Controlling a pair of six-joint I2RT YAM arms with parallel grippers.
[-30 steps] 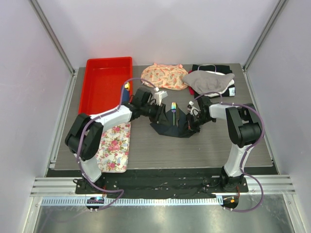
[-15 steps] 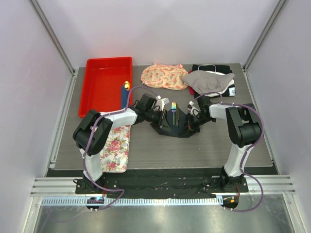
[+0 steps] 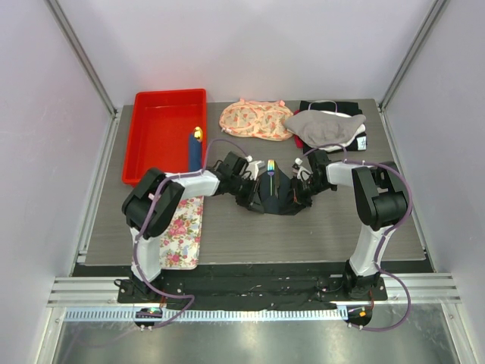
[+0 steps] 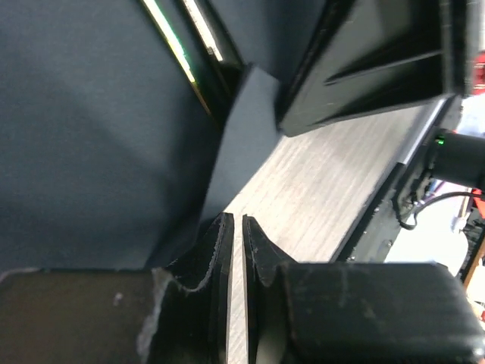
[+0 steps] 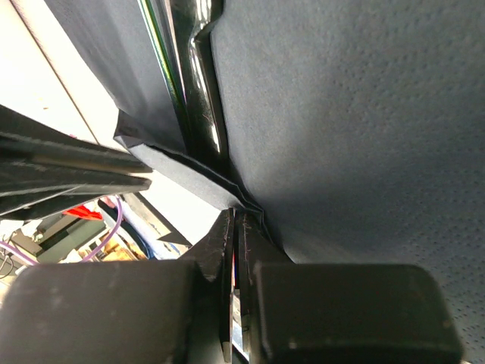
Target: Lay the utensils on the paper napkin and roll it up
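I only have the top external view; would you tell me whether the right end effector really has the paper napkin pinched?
Observer: Yes; the right wrist view shows the right end effector shut, with a folded edge of the paper napkin caught between its tips.
Operator: And on the left?
Observer: The left end effector is nearly shut; the napkin's edge reaches its tips, but bare table shows through the slit.
Operator: What sits in the fold?
Observer: The utensils, glossy with a rainbow sheen, lie along the napkin's crease.
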